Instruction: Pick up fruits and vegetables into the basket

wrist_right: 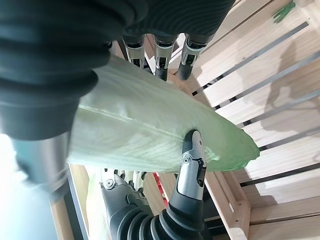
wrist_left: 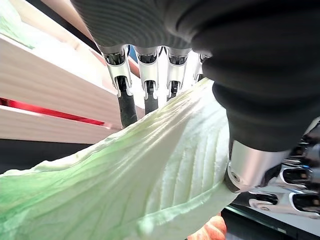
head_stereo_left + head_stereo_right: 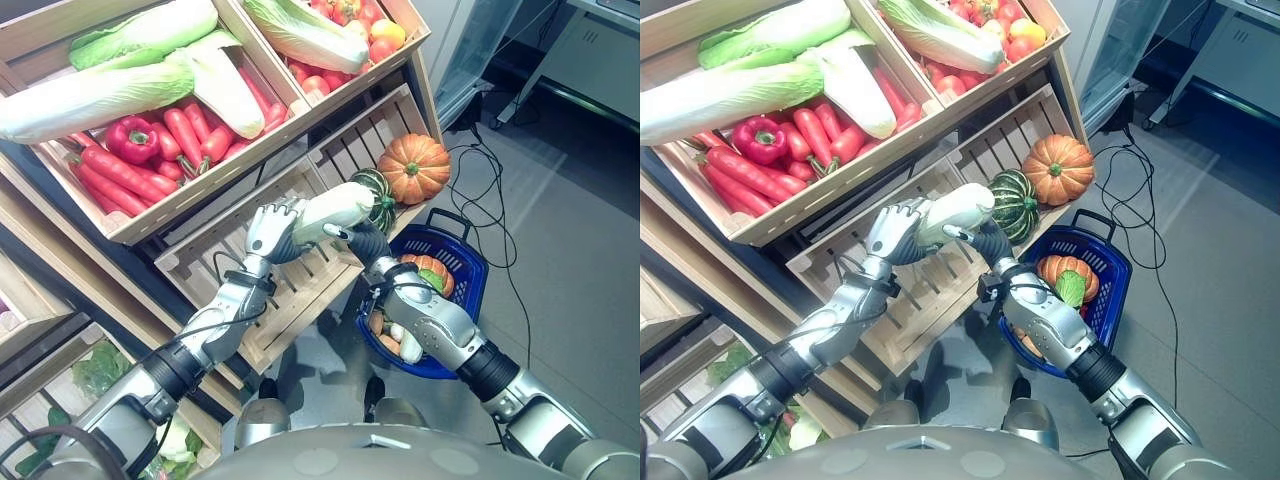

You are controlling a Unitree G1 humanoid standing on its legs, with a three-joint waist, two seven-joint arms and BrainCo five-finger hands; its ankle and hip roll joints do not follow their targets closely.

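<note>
Both hands, the left hand (image 3: 272, 232) with fingers curled and the right hand (image 3: 368, 242) with fingers still spread, cradle one pale green cabbage (image 3: 335, 210) from either end, apparently sharing its bulk above the wooden crate (image 3: 290, 290), near the blue basket (image 3: 470, 270) on the floor.

Slatted wooden crates (image 3: 300, 290) on tilted shelves, black cables (image 3: 490, 215) on grey floor (image 3: 580, 250).
</note>
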